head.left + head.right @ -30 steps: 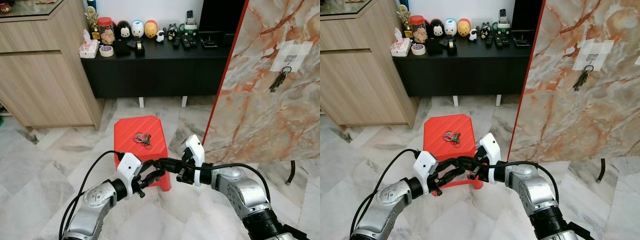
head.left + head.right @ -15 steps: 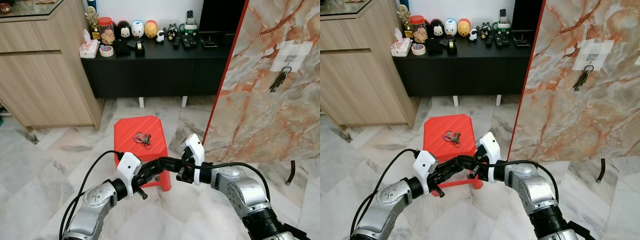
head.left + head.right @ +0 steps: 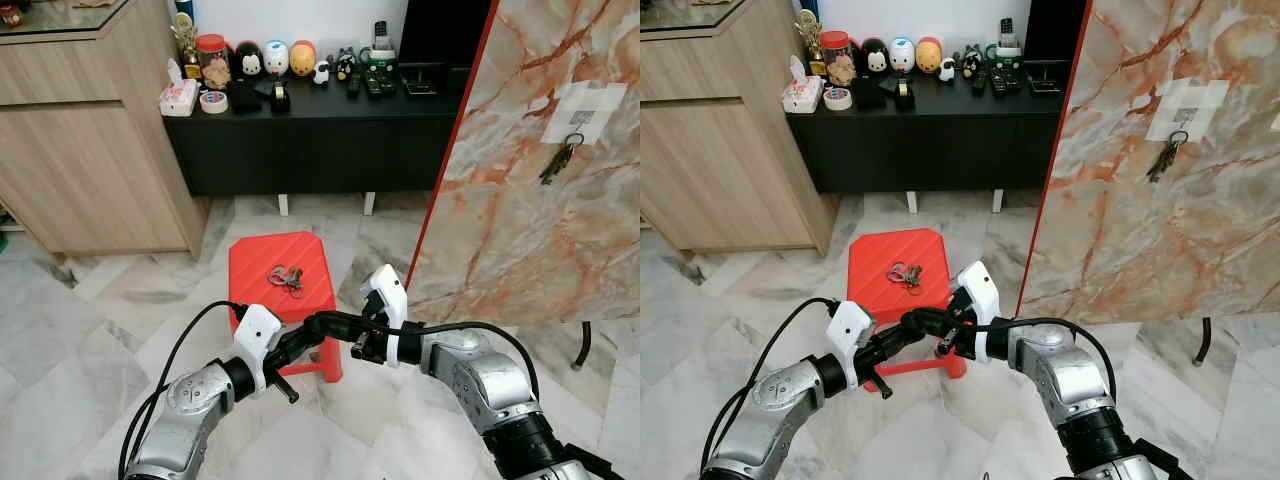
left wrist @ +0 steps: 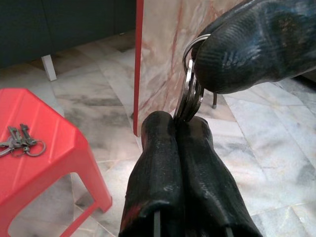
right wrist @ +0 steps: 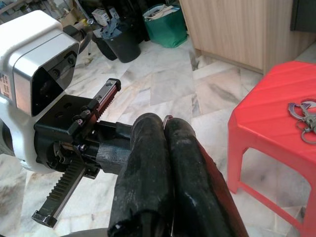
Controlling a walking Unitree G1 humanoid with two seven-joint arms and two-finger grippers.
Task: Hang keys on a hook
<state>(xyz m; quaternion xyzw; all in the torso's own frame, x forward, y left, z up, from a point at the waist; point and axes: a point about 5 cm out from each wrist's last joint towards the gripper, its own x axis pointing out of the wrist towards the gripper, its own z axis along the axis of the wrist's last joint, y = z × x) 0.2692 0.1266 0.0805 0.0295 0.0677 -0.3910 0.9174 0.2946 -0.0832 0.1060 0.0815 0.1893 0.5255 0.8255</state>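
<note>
Both my claws met in front of me, well above the marble floor, just beside the red stool. My left claw had its fingers pressed together on the lower end of a key bunch. My right claw pinched the ring end of the same bunch from the side. Judged as a hand-over between claws, mid-way; which claw would take the load, I could not tell.

A second set of keys lay loose on top of the stool, not yet picked up. A third set already hung from the hook on the marble-patterned panel, up and to my right, well apart from my claws.

So: one bunch hung, one in my grip but far from the hook, one waiting on the stool. Left to do, as I read it: settle the grip, raise and carry the bunch to the hook, seat the ring.

Hard to make out: the hook itself was tiny, its shape unclear against its white patch. In the head views my fingertips overlapped and the held keys were lost against them.
</note>
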